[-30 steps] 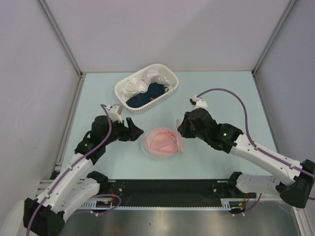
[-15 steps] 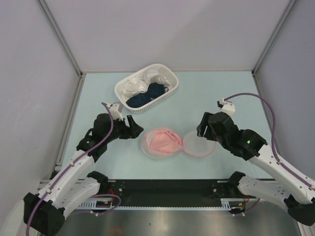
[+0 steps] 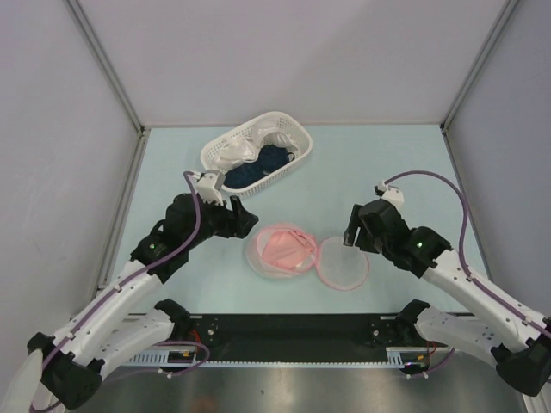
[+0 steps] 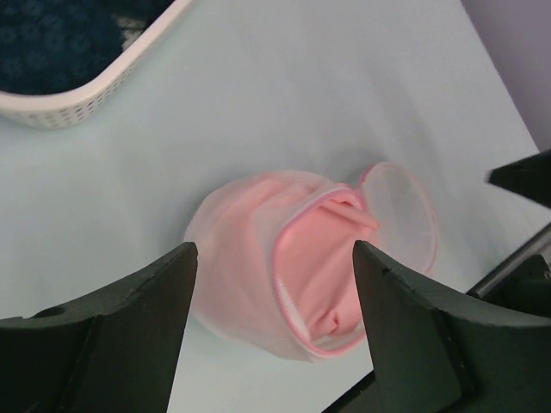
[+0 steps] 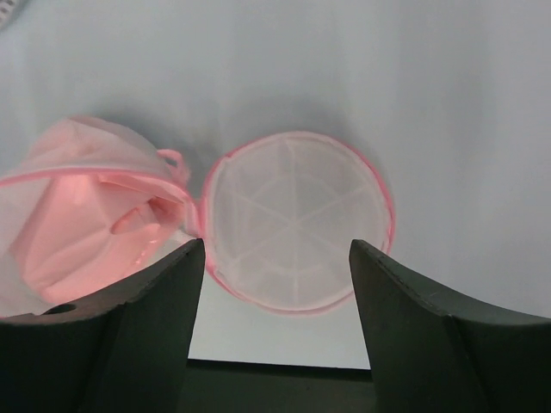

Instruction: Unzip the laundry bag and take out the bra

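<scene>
The laundry bag lies unzipped on the table, its two halves spread apart. The left half holds the salmon-pink bra, which shows through the opening and in the right wrist view. The other half, an empty mesh disc with pink edging, lies flat to the right. My left gripper hovers open just left of the bag, its jaws framing the bag. My right gripper is open above the far edge of the flat half, holding nothing.
A white lattice basket stands at the back, with dark blue cloth and white cloth in it; its rim shows in the left wrist view. Grey walls close the table on three sides.
The right gripper flipped the bag's upper half over to the right, opened and let it go; that half now lies flat. The left gripper rose a little.
</scene>
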Motion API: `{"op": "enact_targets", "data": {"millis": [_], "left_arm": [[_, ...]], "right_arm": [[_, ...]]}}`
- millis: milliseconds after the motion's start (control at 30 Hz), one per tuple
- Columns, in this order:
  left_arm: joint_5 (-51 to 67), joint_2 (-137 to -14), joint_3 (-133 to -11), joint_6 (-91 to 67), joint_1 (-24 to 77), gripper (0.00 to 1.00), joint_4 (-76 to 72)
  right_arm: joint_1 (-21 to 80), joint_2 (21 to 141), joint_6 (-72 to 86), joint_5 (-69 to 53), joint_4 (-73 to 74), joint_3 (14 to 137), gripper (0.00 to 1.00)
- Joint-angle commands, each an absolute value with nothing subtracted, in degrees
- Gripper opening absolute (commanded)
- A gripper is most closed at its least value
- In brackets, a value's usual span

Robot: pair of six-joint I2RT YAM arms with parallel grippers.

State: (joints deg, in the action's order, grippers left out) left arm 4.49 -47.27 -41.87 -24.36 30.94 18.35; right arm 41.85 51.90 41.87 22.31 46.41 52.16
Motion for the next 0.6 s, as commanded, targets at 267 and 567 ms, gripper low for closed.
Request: {"op": "enact_targets", "data": {"millis": [267,567], "left_arm": [[-7.21,-60.18,-53.61,-22.41,56.94,0.78,15.12],[-7.29,-74.7,-56.6,-22.86,62.05,0.75,15.72]], "right_arm": [[35.6,47.48,46.14,13.54,42.89,41.14,0.72],[33.4,43.77,46.14,11.52,43.07,39.03,0.72]]}}
